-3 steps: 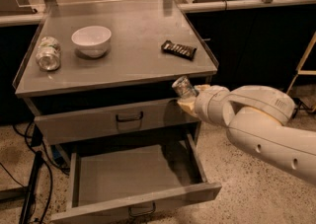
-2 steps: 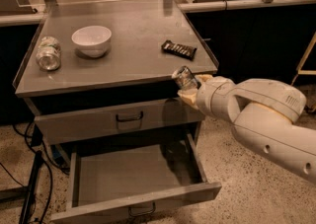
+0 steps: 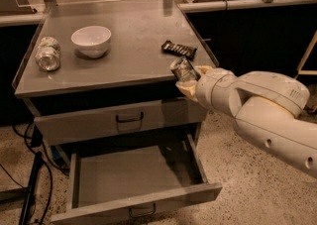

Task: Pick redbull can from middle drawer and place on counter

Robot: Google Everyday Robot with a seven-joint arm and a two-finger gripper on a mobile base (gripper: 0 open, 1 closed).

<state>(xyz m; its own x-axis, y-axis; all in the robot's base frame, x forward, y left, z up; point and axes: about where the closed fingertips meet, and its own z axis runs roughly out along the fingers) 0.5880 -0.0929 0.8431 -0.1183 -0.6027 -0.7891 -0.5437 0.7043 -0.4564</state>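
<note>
The redbull can (image 3: 184, 70) is a small silvery can held in my gripper (image 3: 189, 79), tilted, at the counter's front right edge and just above it. The gripper is shut on the can, with my white arm reaching in from the right. The middle drawer (image 3: 133, 179) is pulled open below, and its grey inside shows nothing in it. The counter (image 3: 129, 45) is the flat grey steel top of the cabinet.
On the counter stand a white bowl (image 3: 91, 40), a silvery can lying on its side (image 3: 48, 54) at the left, and a dark snack bar (image 3: 179, 49) near the can. The top drawer (image 3: 121, 118) is closed. Cables lie on the floor at left.
My gripper has lifted the can up and a little left, from beside the top drawer's front to the counter's front right edge.
</note>
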